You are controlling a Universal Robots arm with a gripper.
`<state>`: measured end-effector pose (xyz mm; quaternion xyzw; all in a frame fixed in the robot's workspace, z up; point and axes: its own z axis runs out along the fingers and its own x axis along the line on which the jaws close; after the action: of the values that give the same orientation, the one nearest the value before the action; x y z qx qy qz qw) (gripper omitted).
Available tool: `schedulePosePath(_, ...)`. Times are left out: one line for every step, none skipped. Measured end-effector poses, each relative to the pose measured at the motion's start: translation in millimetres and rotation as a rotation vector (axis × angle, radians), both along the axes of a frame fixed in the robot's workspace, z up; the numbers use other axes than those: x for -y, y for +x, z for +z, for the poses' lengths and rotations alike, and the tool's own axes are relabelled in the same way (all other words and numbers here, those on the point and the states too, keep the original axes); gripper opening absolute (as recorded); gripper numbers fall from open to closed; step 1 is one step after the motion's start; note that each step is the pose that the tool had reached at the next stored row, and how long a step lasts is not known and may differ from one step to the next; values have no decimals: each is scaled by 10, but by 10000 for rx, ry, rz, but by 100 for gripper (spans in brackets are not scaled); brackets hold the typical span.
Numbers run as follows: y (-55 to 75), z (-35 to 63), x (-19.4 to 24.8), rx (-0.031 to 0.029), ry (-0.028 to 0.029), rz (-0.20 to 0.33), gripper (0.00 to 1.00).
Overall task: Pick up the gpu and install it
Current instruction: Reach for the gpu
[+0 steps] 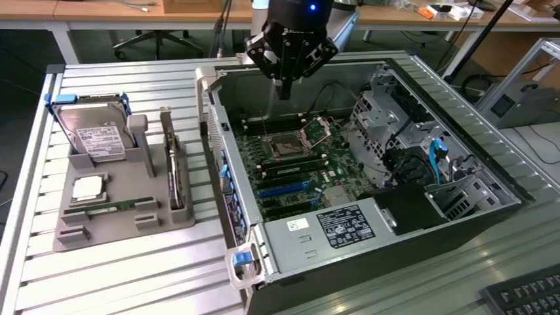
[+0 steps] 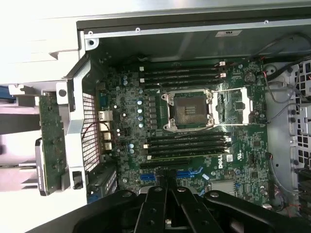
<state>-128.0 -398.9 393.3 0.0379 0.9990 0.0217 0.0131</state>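
Gripper point(image 1: 282, 92) hangs clenched, empty, over the motherboard in the open case; gpu point(image 1: 175, 172) stands on edge in the tray point(image 1: 114, 220) outside

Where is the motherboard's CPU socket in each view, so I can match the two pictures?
Exterior view: the CPU socket sits mid-motherboard inside the open case, between two banks of black memory slots.
Wrist view: the CPU socket lies between the same two banks of memory slots.
Shared landmark: the blue expansion slots, just beyond one memory bank.
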Motion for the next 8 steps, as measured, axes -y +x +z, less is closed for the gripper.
schedulePosePath(-6, 0, 0, 0, -1, 0, 10)
schedulePosePath(-14, 0, 0, 0, 0, 0, 10)
schedulePosePath(-22, 0, 0, 0, -1, 0, 10)
schedulePosePath(-28, 0, 0, 0, 0, 1, 10)
schedulePosePath(-33, 0, 0, 1, 0, 0, 10)
schedulePosePath(-40, 0, 0, 0, 0, 0, 10)
schedulePosePath(-44, 0, 0, 0, 0, 0, 10)
schedulePosePath(-47, 0, 0, 0, 0, 0, 10)
